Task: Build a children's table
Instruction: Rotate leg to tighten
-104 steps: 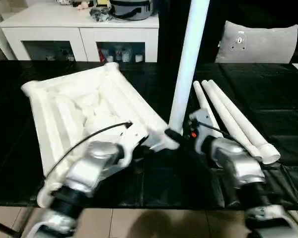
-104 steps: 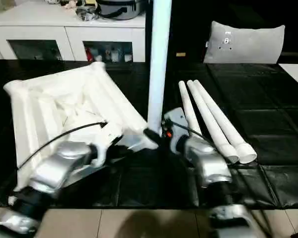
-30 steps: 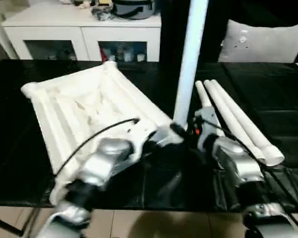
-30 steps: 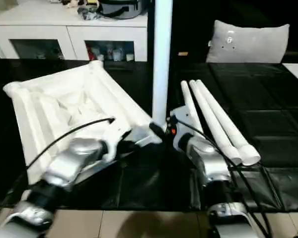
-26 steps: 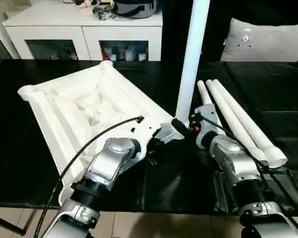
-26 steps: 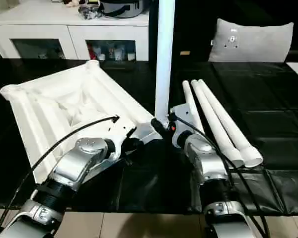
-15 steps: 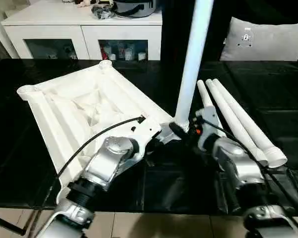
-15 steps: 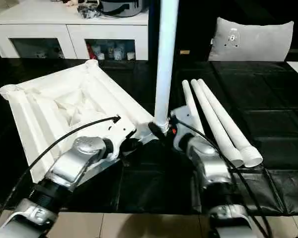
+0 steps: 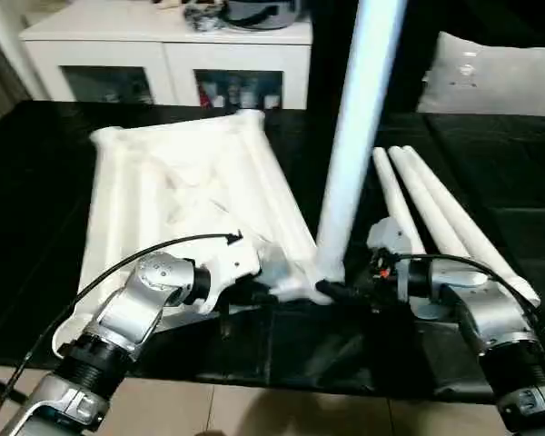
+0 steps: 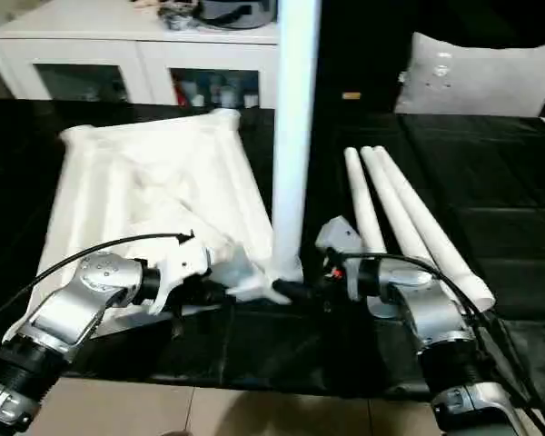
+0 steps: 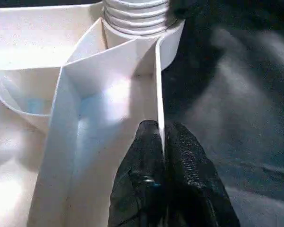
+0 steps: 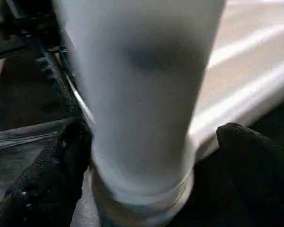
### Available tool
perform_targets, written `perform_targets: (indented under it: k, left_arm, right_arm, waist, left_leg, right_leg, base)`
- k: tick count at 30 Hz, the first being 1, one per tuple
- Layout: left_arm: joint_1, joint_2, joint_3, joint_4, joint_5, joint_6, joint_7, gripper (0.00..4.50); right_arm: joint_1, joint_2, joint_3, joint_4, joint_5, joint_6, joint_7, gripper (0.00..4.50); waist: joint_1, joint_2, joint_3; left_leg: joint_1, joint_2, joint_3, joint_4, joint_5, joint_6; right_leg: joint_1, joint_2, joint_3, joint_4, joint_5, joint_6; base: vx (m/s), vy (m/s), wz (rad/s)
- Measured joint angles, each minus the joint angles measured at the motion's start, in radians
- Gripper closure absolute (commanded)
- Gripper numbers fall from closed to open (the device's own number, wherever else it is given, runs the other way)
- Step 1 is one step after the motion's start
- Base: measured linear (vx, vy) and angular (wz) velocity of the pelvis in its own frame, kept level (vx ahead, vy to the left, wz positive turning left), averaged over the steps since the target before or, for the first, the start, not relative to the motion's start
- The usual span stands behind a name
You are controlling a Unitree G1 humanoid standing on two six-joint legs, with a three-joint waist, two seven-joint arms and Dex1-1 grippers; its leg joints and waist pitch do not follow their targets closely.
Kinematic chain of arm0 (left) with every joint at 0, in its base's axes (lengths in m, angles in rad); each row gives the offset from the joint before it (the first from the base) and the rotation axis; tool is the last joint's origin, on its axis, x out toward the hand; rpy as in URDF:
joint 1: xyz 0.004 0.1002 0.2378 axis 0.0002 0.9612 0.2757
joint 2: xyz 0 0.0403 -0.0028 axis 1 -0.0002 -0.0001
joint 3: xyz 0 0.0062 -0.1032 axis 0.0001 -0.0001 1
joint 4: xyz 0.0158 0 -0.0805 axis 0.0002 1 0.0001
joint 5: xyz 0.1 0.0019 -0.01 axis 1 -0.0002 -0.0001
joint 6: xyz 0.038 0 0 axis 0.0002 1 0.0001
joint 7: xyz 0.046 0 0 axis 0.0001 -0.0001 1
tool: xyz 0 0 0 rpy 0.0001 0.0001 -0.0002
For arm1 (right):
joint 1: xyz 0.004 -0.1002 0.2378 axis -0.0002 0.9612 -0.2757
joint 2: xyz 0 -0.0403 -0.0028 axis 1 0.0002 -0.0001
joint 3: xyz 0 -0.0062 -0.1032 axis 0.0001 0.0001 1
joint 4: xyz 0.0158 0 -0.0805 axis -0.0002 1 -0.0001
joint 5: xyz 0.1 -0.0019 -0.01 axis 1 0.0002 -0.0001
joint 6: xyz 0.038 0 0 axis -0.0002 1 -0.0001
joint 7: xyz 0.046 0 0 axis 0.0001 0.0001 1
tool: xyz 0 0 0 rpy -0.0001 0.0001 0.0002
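Table top (image 9: 177, 195) lies upside down, ribbed underside up, on the black table (image 9: 518, 186), left of centre, its long sides running from near to far. One leg (image 9: 359, 127) stands upright in the near right corner socket (image 9: 322, 272), its ringed base seated in the socket — seen close in the left wrist view. Three spare legs (image 9: 436, 218) lie side by side on the black table to the right of the standing leg, the left one a little apart from the other two, thick ends nearest.

Left gripper (image 11: 163, 137) — fingers together, pinched on the thin rim wall of the top just beside the corner socket. One finger (image 11: 142, 142) sits inside the rim, the other outside. Left forearm (image 9: 150, 295) reaches in from the near left.

Right gripper (image 12: 146, 142) — fingers apart, one on each side of the standing leg's base, near it; whether they touch the leg I cannot tell. Right forearm (image 9: 481, 313) comes in from the near right.

Beyond the black table: a white cabinet (image 9: 163, 54) with shelves at far left, and a grey cushion (image 9: 500, 73) at far right.
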Motion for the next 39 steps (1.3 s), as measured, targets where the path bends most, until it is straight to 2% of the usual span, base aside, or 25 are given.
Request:
perform_targets:
  k: [1, 2, 5, 6, 9, 14, 15, 24, 27, 29, 31, 32, 36, 39]
  left_arm:
    - [-0.002, 0.005, -0.001, 0.001, 0.001, -0.004, -0.009, 4.50]
    - [-0.003, 0.007, -0.002, 0.004, 0.001, -0.011, -0.017, 4.50]
    - [-0.009, 0.019, -0.011, 0.011, 0.001, -0.033, -0.043, 4.50]
    - [-0.011, 0.024, -0.013, 0.014, 0.001, -0.040, -0.055, 4.50]
    - [-0.012, 0.029, -0.016, 0.015, 0.001, -0.050, -0.069, 4.50]
    - [-0.012, 0.030, -0.016, 0.016, 0.001, -0.054, -0.072, 4.50]
    - [-0.012, 0.030, -0.016, 0.016, 0.001, -0.054, -0.072, 4.50]
    - [0.010, 0.019, 0.007, 0.002, -0.036, -0.011, -0.079, 4.50]
    - [0.021, -0.011, 0.042, -0.001, -0.027, 0.041, -0.002, 4.50]
    - [0.020, -0.041, 0.054, -0.001, -0.017, 0.071, 0.057, 4.50]
    - [0.015, -0.110, 0.085, 0.003, 0.001, 0.148, 0.173, 4.50]
    - [0.010, -0.131, 0.085, 0.003, 0.004, 0.172, 0.207, 4.50]
    - [-0.043, -0.311, 0.135, 0.049, 0.035, 0.318, 0.444, 4.50]
    - [-0.063, -0.375, 0.137, 0.072, 0.040, 0.344, 0.532, 4.50]
  right_arm:
    - [-0.001, 0.000, 0.001, 0.000, 0.001, -0.002, 0.013, 0.01]
    - [-0.001, 0.000, 0.002, 0.000, 0.002, -0.002, 0.023, 0.28]
    - [-0.001, -0.003, 0.010, -0.002, 0.011, 0.004, 0.067, 0.39]
    - [-0.001, -0.007, 0.018, -0.003, 0.019, 0.011, 0.085, 0.62]
    - [-0.001, -0.009, 0.037, -0.003, 0.025, 0.020, 0.107, 0.84]
    - [-0.001, -0.007, 0.043, 0.000, 0.025, 0.020, 0.124, 1.24]
    - [-0.001, -0.006, 0.043, 0.000, 0.025, 0.020, 0.128, 1.48]
    - [0.023, 0.016, 0.033, -0.029, 0.051, 0.070, 0.115, 1.83]
    - [0.027, 0.065, -0.003, -0.029, 0.037, 0.105, -0.008, 1.85]
    - [0.026, 0.100, -0.027, -0.015, 0.029, 0.121, -0.098, 1.85]
    - [0.005, 0.170, -0.077, 0.030, 0.016, 0.136, -0.265, 1.85]
    - [-0.001, 0.183, -0.087, 0.039, 0.011, 0.138, -0.313, 1.85]
    - [-0.030, 0.275, -0.147, 0.075, -0.054, 0.124, -0.622, 1.85]
    - [-0.035, 0.308, -0.169, 0.079, -0.072, 0.125, -0.740, 1.85]
  waist:
    - [0.001, -0.001, 0.000]
    - [0.003, -0.001, 0.001]
    - [0.006, -0.002, 0.001]
    - [0.009, -0.002, 0.001]
    - [0.015, -0.002, 0.001]
    - [0.015, -0.002, 0.001]
    - [0.015, -0.002, 0.001]
    - [0.013, -0.002, 0.001]
    - [0.005, -0.002, 0.001]
    - [-0.008, -0.002, 0.001]
    - [-0.027, -0.002, 0.001]
    - [-0.030, -0.001, 0.001]
    - [-0.034, 0.005, -0.001]
    - [-0.031, 0.009, -0.004]
  left_leg:
    - [0.000, 0.000, 0.000, 0.000, 0.000, 0.000]
    - [0.000, 0.000, 0.000, 0.000, 0.000, 0.000]
    - [0.000, 0.000, 0.000, 0.001, 0.000, 0.000]
    - [0.000, 0.000, 0.000, 0.001, 0.000, 0.000]
    - [0.000, 0.000, 0.000, 0.000, 0.000, 0.000]
    - [0.000, 0.000, 0.000, 0.001, 0.000, 0.000]
    - [0.000, 0.000, 0.000, 0.001, 0.000, 0.000]
    - [-0.001, 0.001, 0.001, 0.000, 0.000, 0.000]
    - [0.000, 0.001, 0.001, 0.000, 0.001, -0.002]
    - [0.001, 0.001, 0.001, 0.000, 0.001, -0.003]
    - [0.002, 0.001, 0.001, 0.000, 0.002, -0.004]
    - [0.003, 0.000, 0.002, 0.000, 0.003, -0.004]
    - [0.006, 0.000, 0.003, 0.000, 0.003, -0.004]
    - [0.004, -0.001, 0.003, -0.004, 0.002, -0.004]
  right_leg:
    - [0.000, 0.000, 0.000, 0.000, 0.000, 0.000]
    - [0.000, 0.000, 0.000, 0.000, 0.001, -0.001]
    - [0.000, 0.000, 0.000, 0.000, 0.001, -0.001]
    - [0.000, 0.000, 0.000, 0.000, 0.001, -0.001]
    - [0.000, 0.000, 0.000, 0.001, 0.001, -0.001]
    - [0.000, 0.000, 0.000, 0.000, 0.001, -0.001]
    - [0.000, 0.000, 0.000, 0.000, 0.001, -0.001]
    - [0.000, 0.000, 0.000, 0.000, 0.001, 0.000]
    - [0.000, 0.000, 0.000, 0.001, 0.002, -0.002]
    - [0.002, 0.000, 0.001, 0.001, 0.002, 0.000]
    - [0.002, 0.000, 0.001, 0.001, 0.001, 0.002]
    - [0.003, 0.000, 0.001, 0.001, 0.002, 0.003]
    - [0.004, 0.000, 0.002, 0.000, 0.001, 0.003]
    - [0.004, -0.001, 0.003, -0.001, -0.001, 0.006]
  base:
    - [0.000, 0.000, 0.00]
    - [0.000, 0.000, 0.00]
    - [0.000, 0.000, 0.00]
    - [0.000, 0.000, 0.00]
    - [0.000, 0.000, 0.00]
    - [0.000, 0.000, 0.00]
    - [0.000, 0.000, 0.00]
    - [0.000, 0.000, 0.00]
    - [0.000, 0.000, 0.00]
    - [0.000, 0.000, 0.00]
    - [0.000, 0.000, 0.00]
    - [0.000, 0.000, 0.00]
    - [0.000, 0.000, 0.00]
    - [0.000, 0.000, 0.00]
